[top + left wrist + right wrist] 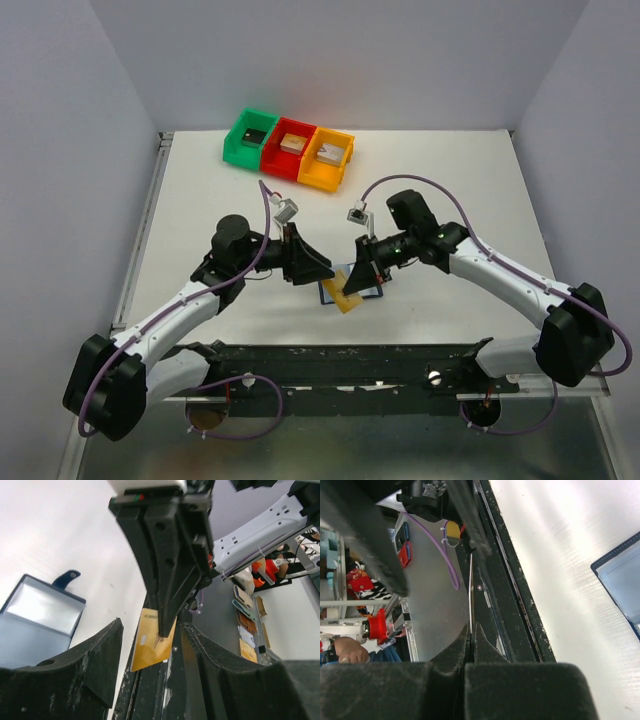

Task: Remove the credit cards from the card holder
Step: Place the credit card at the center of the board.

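Right jaws pinching thin tan-gold card (145,652); navy card holder (40,620) lying open

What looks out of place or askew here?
Only the tan-gold card: it hangs tilted, pinched at one edge by the shut right gripper, near the open card holder. Nothing looks spilled or damaged.

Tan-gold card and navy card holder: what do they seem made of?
Tan-gold rectangular card: likely plastic, smooth with slight sheen, flat and thin-edged. Dark navy folding card holder: probably faux leather or fabric edging, unclear which; its pale-blue pocket looks glossy, perhaps clear plastic.
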`<move>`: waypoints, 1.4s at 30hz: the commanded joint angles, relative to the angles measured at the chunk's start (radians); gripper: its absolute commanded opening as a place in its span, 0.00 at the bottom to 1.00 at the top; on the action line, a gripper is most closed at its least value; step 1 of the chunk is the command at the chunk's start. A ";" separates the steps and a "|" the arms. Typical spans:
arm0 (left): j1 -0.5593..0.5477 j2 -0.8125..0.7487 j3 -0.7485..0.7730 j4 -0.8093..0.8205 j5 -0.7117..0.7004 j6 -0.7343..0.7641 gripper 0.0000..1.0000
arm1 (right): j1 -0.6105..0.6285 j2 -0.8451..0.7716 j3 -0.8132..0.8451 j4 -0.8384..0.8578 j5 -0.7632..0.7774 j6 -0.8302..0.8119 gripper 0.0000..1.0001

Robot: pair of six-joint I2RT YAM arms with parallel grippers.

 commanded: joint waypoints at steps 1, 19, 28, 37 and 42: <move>0.000 0.021 0.025 -0.086 0.069 0.063 0.59 | 0.019 0.013 0.056 -0.061 -0.018 -0.033 0.00; -0.031 0.021 0.027 -0.112 0.112 0.106 0.24 | 0.029 0.031 0.096 -0.085 -0.003 -0.050 0.00; -0.032 0.029 0.002 -0.061 0.109 0.071 0.00 | 0.029 0.018 0.095 -0.082 0.003 -0.044 0.27; 0.128 -0.054 -0.026 -0.154 -0.052 0.023 0.00 | -0.033 -0.109 0.092 -0.073 0.302 0.102 0.75; 0.340 -0.084 -0.038 -0.247 -0.277 -0.073 0.00 | -0.060 -0.241 0.049 -0.062 0.619 0.137 0.75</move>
